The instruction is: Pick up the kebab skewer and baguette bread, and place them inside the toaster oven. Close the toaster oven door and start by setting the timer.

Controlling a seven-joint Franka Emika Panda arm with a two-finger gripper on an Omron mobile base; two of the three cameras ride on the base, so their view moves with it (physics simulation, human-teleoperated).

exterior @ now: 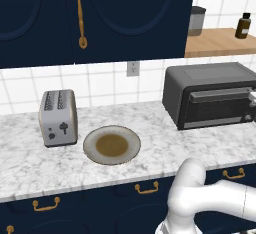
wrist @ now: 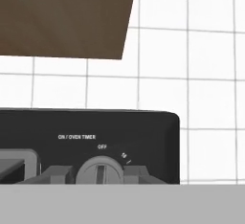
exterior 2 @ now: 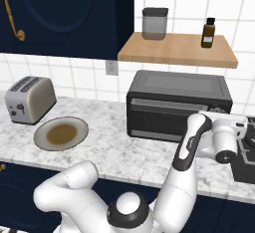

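Note:
The toaster oven [exterior: 210, 95] [exterior 2: 177, 102] stands on the counter at the right, and its door [exterior: 217, 109] [exterior 2: 159, 120] is shut, with dark glass. The kebab skewer and baguette bread are hidden from view. In the hand view my gripper [wrist: 99, 174] faces the oven's right-hand panel [wrist: 86, 132]. Its two dark fingertips [wrist: 57, 175] press against either side of the grey timer knob [wrist: 99, 170], which sits under the "ON / OVEN TIMER" label with its mark near OFF. My hand [exterior 2: 221, 127] hangs at the oven's front right corner.
A brown-centred plate [exterior: 90, 145] [exterior 2: 42, 135] lies bare on the marble counter beside a silver two-slot toaster [exterior: 58, 117] [exterior 2: 27, 99]. Above the oven, a wooden shelf [exterior 2: 179, 48] holds a canister [exterior 2: 155, 23] and a bottle [exterior 2: 208, 33]. A dark stove [exterior 2: 246, 160] borders the right.

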